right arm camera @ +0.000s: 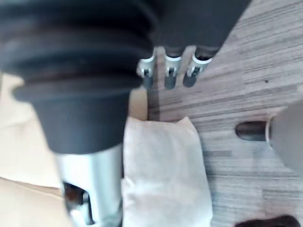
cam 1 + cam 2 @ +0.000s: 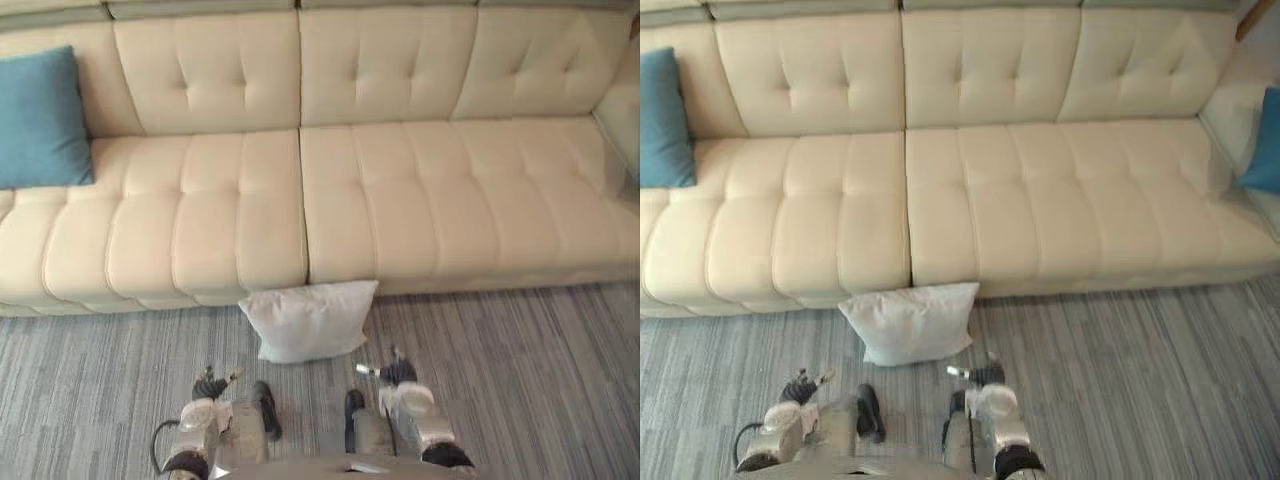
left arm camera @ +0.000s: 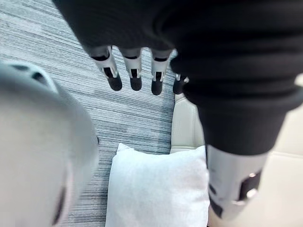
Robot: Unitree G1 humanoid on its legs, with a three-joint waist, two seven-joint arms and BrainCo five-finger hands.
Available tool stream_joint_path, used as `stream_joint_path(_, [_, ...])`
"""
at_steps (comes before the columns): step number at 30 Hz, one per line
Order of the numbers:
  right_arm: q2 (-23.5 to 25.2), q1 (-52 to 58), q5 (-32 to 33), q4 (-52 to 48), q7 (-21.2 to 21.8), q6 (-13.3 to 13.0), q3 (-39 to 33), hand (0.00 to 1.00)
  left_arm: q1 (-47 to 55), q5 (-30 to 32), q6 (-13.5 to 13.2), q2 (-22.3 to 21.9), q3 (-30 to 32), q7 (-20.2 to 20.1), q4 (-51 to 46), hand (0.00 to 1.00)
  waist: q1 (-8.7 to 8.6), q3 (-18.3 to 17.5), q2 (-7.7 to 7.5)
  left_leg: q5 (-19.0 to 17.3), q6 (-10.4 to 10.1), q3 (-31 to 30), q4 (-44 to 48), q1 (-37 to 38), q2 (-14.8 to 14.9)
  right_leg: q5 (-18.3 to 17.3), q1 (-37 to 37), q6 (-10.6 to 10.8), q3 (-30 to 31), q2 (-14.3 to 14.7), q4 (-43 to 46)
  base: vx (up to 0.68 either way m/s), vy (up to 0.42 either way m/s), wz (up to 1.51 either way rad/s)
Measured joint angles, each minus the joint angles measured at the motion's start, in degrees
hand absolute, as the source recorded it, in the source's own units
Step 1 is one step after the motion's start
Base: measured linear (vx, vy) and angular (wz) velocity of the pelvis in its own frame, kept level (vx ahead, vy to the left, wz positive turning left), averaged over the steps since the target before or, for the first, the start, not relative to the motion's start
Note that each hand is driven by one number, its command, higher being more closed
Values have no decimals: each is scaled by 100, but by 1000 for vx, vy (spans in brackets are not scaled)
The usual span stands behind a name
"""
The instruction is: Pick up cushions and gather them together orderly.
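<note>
Grey striped carpet (image 2: 540,380) runs along the front of a long cream tufted sofa (image 2: 400,200); the work takes place at that front edge.

**Step in hand (judged):** pick up the white cushion (image 2: 312,320) from the carpet.

1. Bring one hand to each side edge of the cushion, fingers extended until they flank it.
2. Close both hands evenly on the sides. The filling will likely compress, so a grasp by one corner would probably let the cushion sag and twist.
3. Lift it clear of the sofa's front panel before carrying it.
4. Set it upright against the sofa's backrest beside another cushion, edges aligned.

**Hand state**

- Left hand (image 2: 210,385): low over the carpet, short of the sofa's base. Its fingers (image 3: 135,78) are nearly straight and slightly spread. It holds nothing and touches nothing.
- Right hand (image 2: 398,372): level with the left and also short of the sofa's base. Its fingers (image 1: 169,78) are relaxed and empty.

**Item positions**

- White cushion: on the carpet just ahead of both hands, its far edge against the sofa's front panel, below the seam between the two seat sections.
- Blue cushion (image 2: 38,118): upright against the backrest at the sofa's left end.
- Second blue cushion (image 2: 1265,140): at the sofa's right end, partly cut off.
</note>
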Motion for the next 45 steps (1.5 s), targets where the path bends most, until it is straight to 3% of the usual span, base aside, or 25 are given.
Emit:
stream_joint_path(8, [-531, -1246, 64, -421, -392, 3, 27, 0, -1065, -522, -108, 623, 0, 302, -526, 0, -88, 741, -27, -96, -23, -95, 1021, -1530, 343, -305, -1817, -138, 158, 152, 1468, -205, -39, -9])
stream_joint_path(13, [-699, -2312, 127, -411, -463, 71, -64, 0, -1924, -796, -117, 1047, 54, 383, -551, 0, -95, 1092, -15, 20, -12, -198, 1450, -2822, 533, -187, -3141, -172, 197, 241, 1972, -167, -32, -4])
stream_joint_path(18, [-812, -3196, 130, -363, -680, 85, -61, 0, -2633, -841, -137, 1194, 79, 384, -750, 0, -86, 1363, -1, 170, 184, -280, 1715, -3695, 597, -131, -4034, -164, 162, 244, 2377, -46, -10, 3])
stream_joint_path(22, [-949, -3922, 132, -356, -713, 117, -42, 0, -3275, -939, -179, 1220, 127, 391, -854, 0, -42, 1641, 14, 196, 224, -404, 2025, -4349, 638, -187, -4687, -183, 120, 245, 2813, -3, -15, 7])
stream_joint_path(28, [-956, -4596, 135, -34, -935, 135, -48, 0, -3858, -944, -182, 1230, 106, 503, -960, 0, -46, 1708, 11, 226, 204, -608, 2338, -5140, 616, -375, -5444, -239, -21, 150, 3339, -25, -23, 18])
stream_joint_path(35, [-962, -5238, 581, 113, -1161, 246, -233, 0, -4366, -1063, -198, 1262, -58, 726, -1054, 0, -30, 1717, 17, 396, 226, -748, 2421, -5808, 562, -426, -6109, -297, -157, 58, 3651, -17, -5, 13])
stream_joint_path(36, [-964, -5386, 581, 109, -1180, 247, -233, 100, -4399, -1063, -205, 1278, -108, 762, -1197, 0, -34, 1719, 18, 406, 231, -796, 2470, -5919, 564, -444, -6208, -310, -181, 58, 3716, -13, 2, 8])
stream_joint_path(38, [-987, -5674, 621, 72, -1299, 246, -226, 100, -4546, -1057, -232, 1282, -253, 838, -1395, 0, -23, 1721, 20, 456, 222, -834, 2487, -6099, 546, -479, -6399, -325, -197, 43, 3821, -21, -3, 13])
stream_joint_path(39, [-986, -5765, 679, 64, -1332, 246, -224, 100, -4571, -1057, -240, 1279, -278, 867, -1457, 100, -19, 1723, 19, 469, 217, -844, 2491, -6145, 547, -482, -6450, -329, -205, 42, 3845, -27, -8, 13])
stream_joint_path(45, [-850, -6103, 685, -627, -1667, 233, 62, 100, -5098, -1036, -304, 1100, -651, 1124, -1689, 100, -12, 1789, 41, 532, 154, -986, 2562, -6504, 559, -532, -6780, -356, -312, 43, 4029, -28, -6, 6])
